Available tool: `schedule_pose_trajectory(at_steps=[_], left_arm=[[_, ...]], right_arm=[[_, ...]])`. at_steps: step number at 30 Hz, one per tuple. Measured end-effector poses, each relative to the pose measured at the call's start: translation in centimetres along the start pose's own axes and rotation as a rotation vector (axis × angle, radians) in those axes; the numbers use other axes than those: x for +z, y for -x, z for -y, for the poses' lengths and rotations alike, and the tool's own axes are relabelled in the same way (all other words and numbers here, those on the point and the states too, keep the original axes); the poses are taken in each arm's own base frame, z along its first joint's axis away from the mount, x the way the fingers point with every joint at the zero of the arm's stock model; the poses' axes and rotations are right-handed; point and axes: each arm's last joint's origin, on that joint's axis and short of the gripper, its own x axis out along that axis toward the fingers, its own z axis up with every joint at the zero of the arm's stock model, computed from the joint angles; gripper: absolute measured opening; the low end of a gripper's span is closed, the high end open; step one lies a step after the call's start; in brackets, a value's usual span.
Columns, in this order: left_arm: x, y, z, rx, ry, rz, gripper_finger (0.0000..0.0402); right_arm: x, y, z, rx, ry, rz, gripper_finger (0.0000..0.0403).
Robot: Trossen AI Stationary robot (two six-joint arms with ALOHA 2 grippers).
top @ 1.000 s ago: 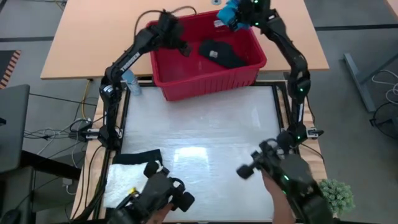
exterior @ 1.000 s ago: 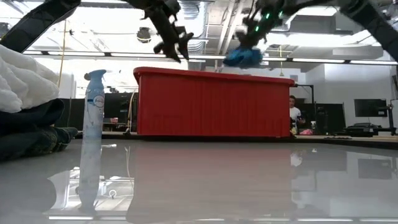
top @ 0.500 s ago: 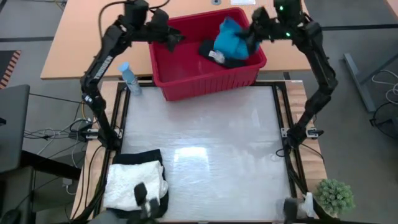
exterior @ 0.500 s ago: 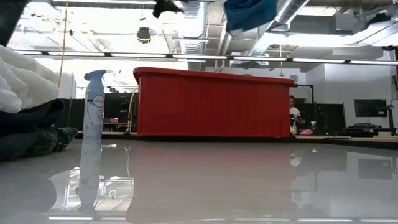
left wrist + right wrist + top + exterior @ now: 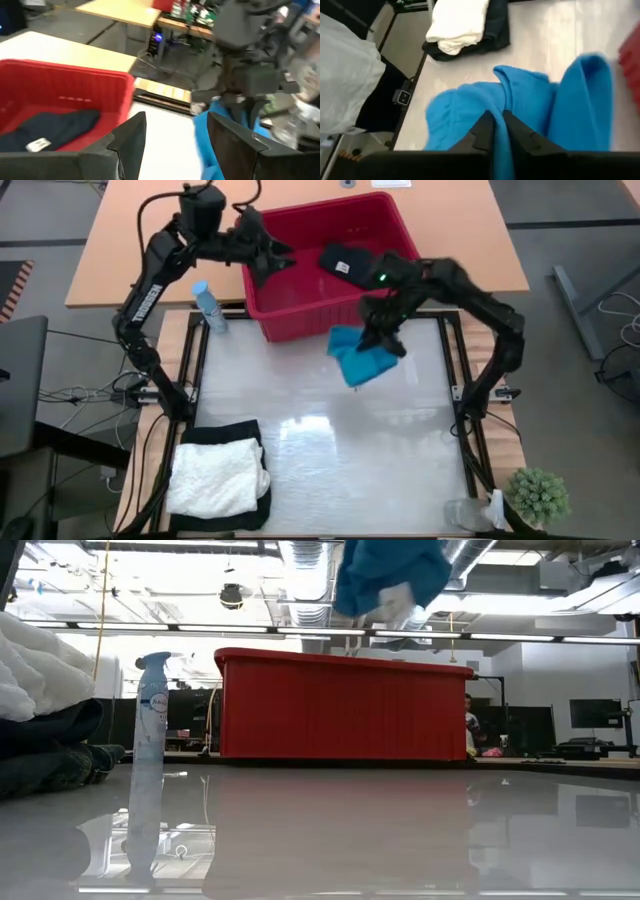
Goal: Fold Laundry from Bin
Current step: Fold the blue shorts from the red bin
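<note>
Laundry: our right gripper (image 5: 383,340) pinches the blue cloth (image 5: 360,358); left gripper (image 5: 268,262) open; no readable writing.

This looks like a robotics lab in an open, industrial room. Bare ducts (image 5: 300,560) and strip lights (image 5: 540,637) run across the ceiling. Beyond the counter's (image 5: 330,450) far edge stand a plywood bench (image 5: 130,250) and dark monitors (image 5: 595,715), with a person (image 5: 472,725) seated there. Loose cables (image 5: 85,390) trail over the grey floor off the counter's left edge.
</note>
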Motion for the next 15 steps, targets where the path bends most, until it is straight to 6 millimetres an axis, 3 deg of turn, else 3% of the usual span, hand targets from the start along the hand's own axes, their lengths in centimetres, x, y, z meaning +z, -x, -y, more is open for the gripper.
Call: schedule_pose_trajectory(at_steps=[5, 10, 15], left_arm=[[-0.9, -1.3, 3.1, -0.098, -0.04, -0.08, 0.0202], [-2.3, -2.2, 6.4, -0.145, -0.038, -0.208, 0.0202], [-4.8, -2.7, 10.1, -0.062, -0.109, -0.433, 0.0202]], right_arm=[[0.1, -1.8, -0.5, 0.13, 0.116, 0.028, 0.0121], [0.1, -1.2, -1.5, 0.165, 0.109, 0.045, 0.0183], [-0.7, 0.2, -3.7, 0.199, 0.015, -0.001, 0.0226]])
